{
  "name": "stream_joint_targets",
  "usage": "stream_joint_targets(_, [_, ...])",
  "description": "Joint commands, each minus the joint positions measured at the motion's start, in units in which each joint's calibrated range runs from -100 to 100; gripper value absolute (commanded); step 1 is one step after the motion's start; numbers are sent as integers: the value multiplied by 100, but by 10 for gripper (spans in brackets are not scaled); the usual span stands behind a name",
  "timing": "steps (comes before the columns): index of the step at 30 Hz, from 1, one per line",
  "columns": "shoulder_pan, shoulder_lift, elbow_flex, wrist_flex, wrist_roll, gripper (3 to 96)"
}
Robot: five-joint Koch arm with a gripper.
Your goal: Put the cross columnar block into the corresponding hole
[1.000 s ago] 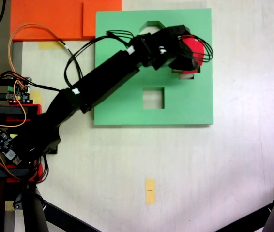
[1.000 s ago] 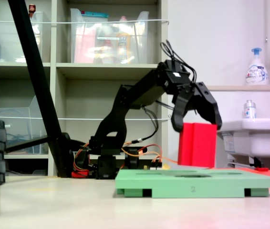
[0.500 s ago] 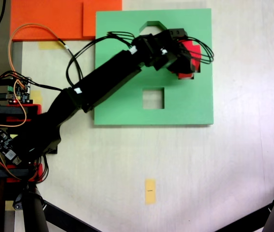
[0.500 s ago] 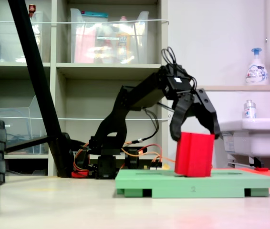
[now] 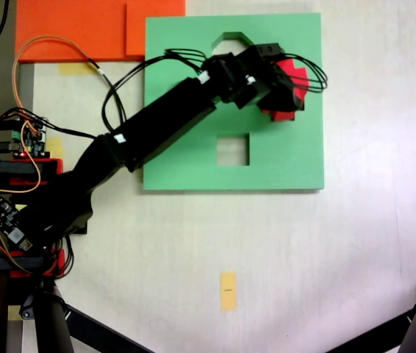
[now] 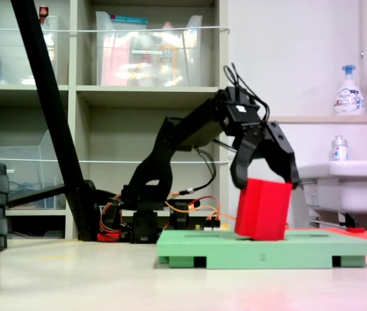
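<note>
The red cross columnar block [image 6: 261, 208] stands tilted on the green foam board [image 6: 268, 249], its lower end at the board's surface and its top leaning toward the second exterior view's right. My gripper [image 6: 265, 183] straddles its upper end, fingers against both sides, shut on it. From above, the block [image 5: 292, 79] shows red beside the gripper [image 5: 281, 87] at the board's [image 5: 186, 162] upper right. The plus-shaped hole is hidden beneath block and gripper. The octagonal cutout [image 5: 230, 38] and the square cutout [image 5: 233, 149] lie open.
Orange foam sheets [image 5: 76, 29] lie beyond the board's upper-left corner. The arm's base, circuit boards and wires [image 5: 17, 147] sit at the first exterior view's left. A yellow tape mark [image 5: 228, 290] is on the table below. Shelves and a sink [image 6: 345, 178] stand behind.
The gripper came down with the red block from above the board until the block's lower end met the board. The block now leans more than before.
</note>
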Motion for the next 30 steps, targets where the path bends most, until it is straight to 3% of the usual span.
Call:
stream_joint_targets(1, [-93,-50,386,-177,-78,367])
stream_joint_targets(30, [200,662,386,83,630,367])
